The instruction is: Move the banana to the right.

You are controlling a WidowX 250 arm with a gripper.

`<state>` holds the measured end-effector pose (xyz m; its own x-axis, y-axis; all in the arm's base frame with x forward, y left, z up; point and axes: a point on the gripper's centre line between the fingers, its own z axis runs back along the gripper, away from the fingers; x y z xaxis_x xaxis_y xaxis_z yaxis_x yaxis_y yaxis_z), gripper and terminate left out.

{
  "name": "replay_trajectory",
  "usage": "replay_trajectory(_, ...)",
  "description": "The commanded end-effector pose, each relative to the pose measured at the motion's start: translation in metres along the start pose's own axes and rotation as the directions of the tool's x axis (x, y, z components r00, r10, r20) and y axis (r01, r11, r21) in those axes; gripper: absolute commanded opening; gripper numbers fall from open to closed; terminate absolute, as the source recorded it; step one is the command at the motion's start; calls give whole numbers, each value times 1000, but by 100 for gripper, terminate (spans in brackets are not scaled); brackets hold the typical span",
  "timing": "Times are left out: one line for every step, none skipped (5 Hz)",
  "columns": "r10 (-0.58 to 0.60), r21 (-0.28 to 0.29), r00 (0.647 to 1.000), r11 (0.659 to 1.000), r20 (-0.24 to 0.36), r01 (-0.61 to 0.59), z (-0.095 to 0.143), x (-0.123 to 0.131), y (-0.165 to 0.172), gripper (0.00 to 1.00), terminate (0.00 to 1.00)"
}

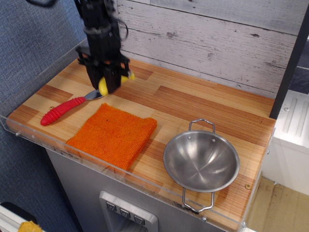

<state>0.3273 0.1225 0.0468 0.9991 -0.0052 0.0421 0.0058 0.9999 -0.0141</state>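
Note:
The yellow toy banana (103,86) is clamped between the black fingers of my gripper (105,85) at the back left of the wooden table. It hangs a little above the boards, just past the head of the fork. The gripper is shut on it and hides most of the banana; only its lower end and a bit at the right side show.
A red-handled fork (63,110) lies on the table left of the gripper. An orange cloth (112,135) lies in front of it. A steel bowl (201,162) with wire handles stands at the front right. A clear plastic rim (72,150) runs along the front edge.

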Motion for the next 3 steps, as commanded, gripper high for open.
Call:
replay_trajectory(30,-23,993,999,117,-27,79,-8,0,0,0)
replay_trajectory(-15,-33,990,999,139,20,89,-5,-30,0,0)
replay_trajectory(-75,14,982,997,173,74,77,3,-73,0,0)
